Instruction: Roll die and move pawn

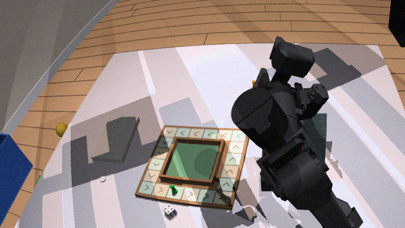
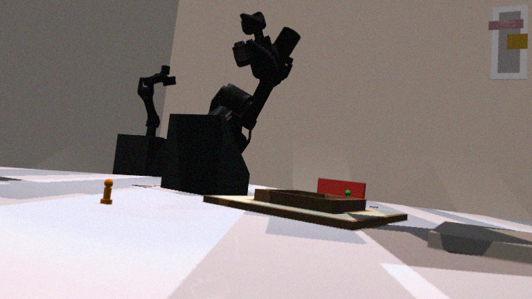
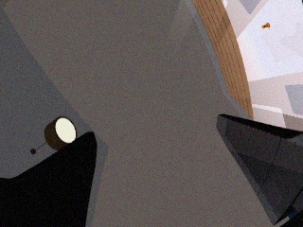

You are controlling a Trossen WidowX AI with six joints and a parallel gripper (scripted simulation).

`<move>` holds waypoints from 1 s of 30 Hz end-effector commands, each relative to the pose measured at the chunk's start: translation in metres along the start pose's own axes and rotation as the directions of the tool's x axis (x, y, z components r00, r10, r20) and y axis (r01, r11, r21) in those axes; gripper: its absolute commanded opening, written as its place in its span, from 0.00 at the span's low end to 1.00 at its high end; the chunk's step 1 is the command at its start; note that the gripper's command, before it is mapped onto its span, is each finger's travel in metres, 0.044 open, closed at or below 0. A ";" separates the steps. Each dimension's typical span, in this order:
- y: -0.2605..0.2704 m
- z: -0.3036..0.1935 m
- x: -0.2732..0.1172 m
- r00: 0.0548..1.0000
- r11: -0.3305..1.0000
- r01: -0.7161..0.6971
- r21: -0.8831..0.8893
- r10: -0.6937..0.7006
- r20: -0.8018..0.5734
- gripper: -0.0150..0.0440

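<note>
Claw [image 3: 161,151] of the black arm [image 1: 277,124] stands wide open with nothing between its dark fingers; the wrist view looks past them at a grey wall and a far strip of the tabletop. In the exterior view the arm is folded up high over its black base, touching nothing.

The small white die with black pips [image 1: 170,212] lies on the pale patterned tabletop [image 1: 209,73] close to its near edge, just beside the near rim of the wooden-edged square board [image 1: 191,165] and apart from it. Its top face is too small to count. The board's ring of pale and green arrow squares surrounds the brown-walled dice tray with a green floor [image 1: 192,161]. The small green pawn [image 1: 173,189] stands upright on a square in the board's near row, left of the middle. A small orange pawn [image 2: 107,191] stands alone on the tabletop, well apart from the board, toward the far edge.
</note>
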State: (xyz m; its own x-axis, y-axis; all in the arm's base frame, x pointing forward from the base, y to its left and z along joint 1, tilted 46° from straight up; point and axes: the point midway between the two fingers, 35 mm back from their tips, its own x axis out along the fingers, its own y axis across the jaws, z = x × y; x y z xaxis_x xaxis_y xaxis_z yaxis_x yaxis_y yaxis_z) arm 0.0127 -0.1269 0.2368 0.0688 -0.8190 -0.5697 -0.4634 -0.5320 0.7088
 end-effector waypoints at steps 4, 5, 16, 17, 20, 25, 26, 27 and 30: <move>-0.014 -0.033 0.013 0.986 0.969 0.127 -0.212 -0.146 -0.076 0.75; -0.021 -0.046 0.017 0.973 0.940 0.167 -0.298 -0.205 -0.102 0.72; -0.154 -0.155 0.006 0.589 0.217 0.113 -0.970 -0.801 -0.111 0.72; -0.166 -0.160 0.002 0.549 0.164 0.076 -0.984 -0.830 -0.096 0.72; -0.207 -0.175 -0.017 0.398 -0.003 -0.080 -0.997 -0.917 -0.029 0.72; -0.274 -0.183 -0.055 0.150 -0.169 -0.363 -0.916 -0.981 0.122 0.72; -0.287 -0.183 -0.063 0.102 -0.185 -0.420 -0.889 -0.982 0.156 0.72; -0.301 -0.181 -0.071 0.054 -0.195 -0.474 -0.859 -0.980 0.192 0.72; -0.340 -0.171 -0.098 -0.082 -0.188 -0.624 -0.759 -0.950 0.303 0.72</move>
State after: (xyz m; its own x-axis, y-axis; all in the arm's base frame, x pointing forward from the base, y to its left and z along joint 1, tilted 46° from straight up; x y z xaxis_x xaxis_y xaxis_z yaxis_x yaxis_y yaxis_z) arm 0.3052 0.0436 0.1425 0.3097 0.4905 -0.8145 0.8328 0.2734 0.4813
